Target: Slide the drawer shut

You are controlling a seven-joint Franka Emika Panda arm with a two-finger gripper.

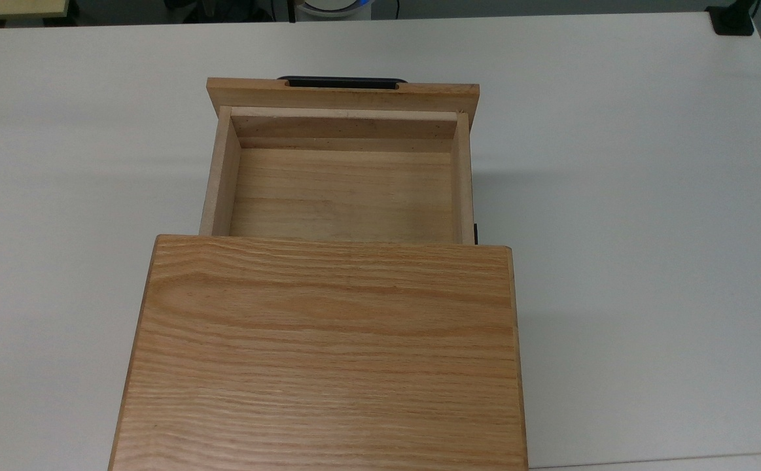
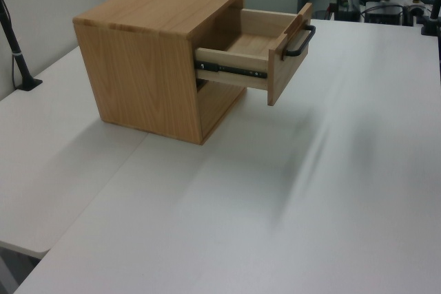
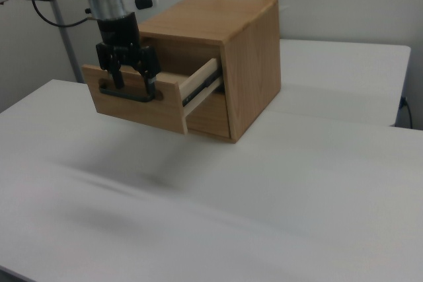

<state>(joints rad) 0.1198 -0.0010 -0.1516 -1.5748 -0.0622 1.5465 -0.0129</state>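
Drawer (image 1: 341, 190) is what my gripper (image 3: 133, 82) hangs in front of, fingers spread, tips higher and farther out than the black bar handle (image 3: 125, 94). It's pulled well out of the oak cabinet (image 1: 328, 353) on the white table (image 1: 616, 196), empty, pale smooth walls, so all the sliding remains.

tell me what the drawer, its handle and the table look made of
Drawer: pale wood, matte, visible grain; front panel looks oak-toned.
Handle: black bar, probably metal, possibly plastic.
Table: smooth white top, likely laminate, faint sheen.
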